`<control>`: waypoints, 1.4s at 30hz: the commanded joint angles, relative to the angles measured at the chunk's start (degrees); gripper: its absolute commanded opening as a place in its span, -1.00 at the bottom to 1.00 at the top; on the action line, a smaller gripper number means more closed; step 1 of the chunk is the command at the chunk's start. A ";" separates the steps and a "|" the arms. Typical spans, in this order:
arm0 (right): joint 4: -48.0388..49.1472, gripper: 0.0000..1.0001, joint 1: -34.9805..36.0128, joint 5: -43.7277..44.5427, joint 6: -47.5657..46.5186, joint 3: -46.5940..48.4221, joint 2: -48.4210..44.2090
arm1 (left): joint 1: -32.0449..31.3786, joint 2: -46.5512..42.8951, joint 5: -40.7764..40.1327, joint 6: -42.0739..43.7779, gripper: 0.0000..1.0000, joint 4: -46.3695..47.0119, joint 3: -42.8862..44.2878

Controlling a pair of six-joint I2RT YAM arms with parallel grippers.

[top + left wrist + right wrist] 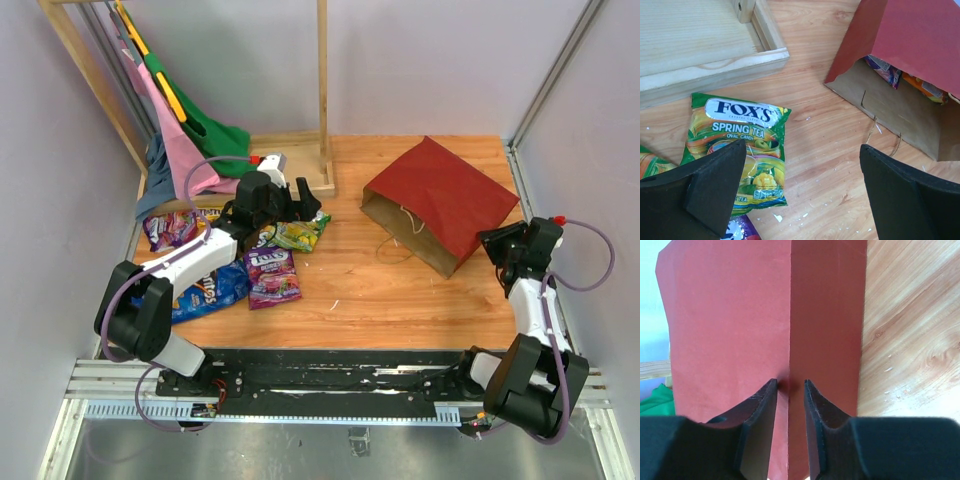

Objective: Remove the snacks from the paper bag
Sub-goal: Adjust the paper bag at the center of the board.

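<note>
The paper bag (450, 195) lies on its side. Its long axis runs from the open mouth, which faces the left gripper (802, 165), back to the closed base, while the right gripper (790, 385) sits at the bag's side edge. The right jaws are closing on a raised fold of the bag's red paper, the crease between the two fingers, so that arm is taking hold of the side rather than reaching inside.

The left jaws are released and spread wide, with nothing between them. The yellow-green Fox's packet (735, 145) lies flat just beside and partly under one finger, already out of the bag.

What matters lies ahead and to the right of those open jaws. The bag's mouth gapes there, brown inside, and just within it show a purple-patterned packet (883, 68) and an orange packet (926, 88), tucked under the upper wall. I'd judge the left arm by far the nearer to them, and its next reach has to go forward and rightward, along the bag's length, into the opening.
</note>
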 commanded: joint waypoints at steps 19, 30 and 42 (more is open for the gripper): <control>6.06 -0.99 -0.90 -0.19 3.18 -0.87 2.30 | 0.28 0.56 -2.86 1.87 0.99 -0.15 0.54; 10.01 -0.99 -0.88 0.24 5.13 1.16 7.80 | 0.60 1.48 -2.76 1.83 0.99 -0.05 0.65; 13.19 -0.99 0.27 -0.53 5.21 6.02 15.76 | 0.90 2.57 -2.72 1.98 0.99 -0.15 0.84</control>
